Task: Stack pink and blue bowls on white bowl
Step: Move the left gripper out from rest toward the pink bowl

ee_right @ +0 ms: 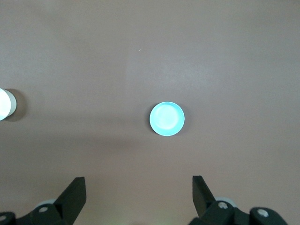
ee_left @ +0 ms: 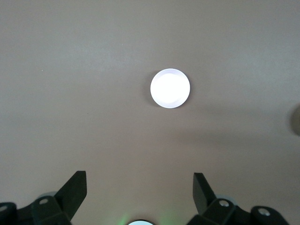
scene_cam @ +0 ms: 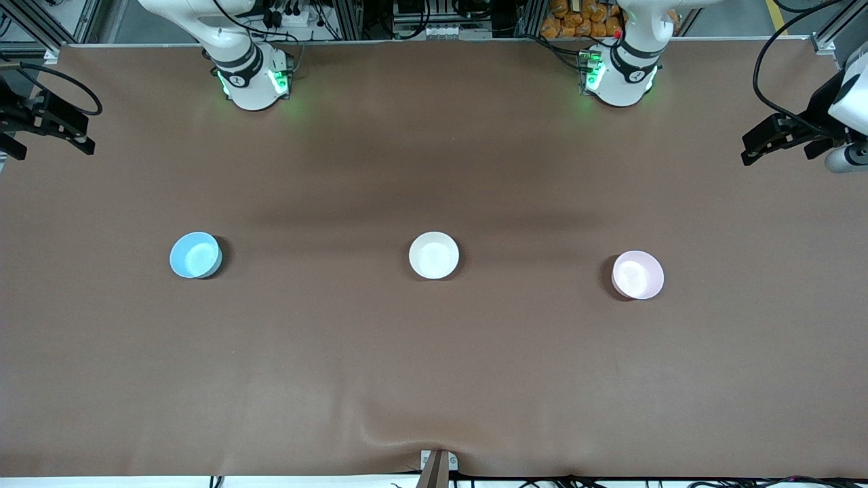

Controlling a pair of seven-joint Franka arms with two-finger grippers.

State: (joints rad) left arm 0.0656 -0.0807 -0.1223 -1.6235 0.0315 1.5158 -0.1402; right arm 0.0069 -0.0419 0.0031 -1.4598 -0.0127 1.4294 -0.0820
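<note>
Pink bowl (scene_cam: 637, 274): nearest the front camera of the three by a little, upright on the brown table (scene_cam: 434, 379), toward my left arm's end; nothing in it.
White bowl (scene_cam: 434, 255): mid-table, between the other two and well apart from each — the base of the stack, bare so far.
Blue bowl (scene_cam: 195, 255): level with the white one, toward my right arm's end, upright and empty.
Left gripper (scene_cam: 780, 142): parked high over the table's edge at my left arm's end, fingers spread wide, nothing between them. In the left wrist view the pink bowl (ee_left: 170, 88) sits ahead of my fingertips (ee_left: 75, 187), centred between them.
Right gripper (scene_cam: 57, 129): same pose over the other end, fingers apart and empty; the right wrist view shows the blue bowl (ee_right: 167, 118) ahead and roughly centred, with the white bowl's rim (ee_right: 4, 104) at the frame's edge.
Which arm for which: pink is plainly my left arm's, blue my right's. Round bowls have no long axis, so any rim approach should do.
Progress: I judge nothing stacked yet — both arms wait.
</note>
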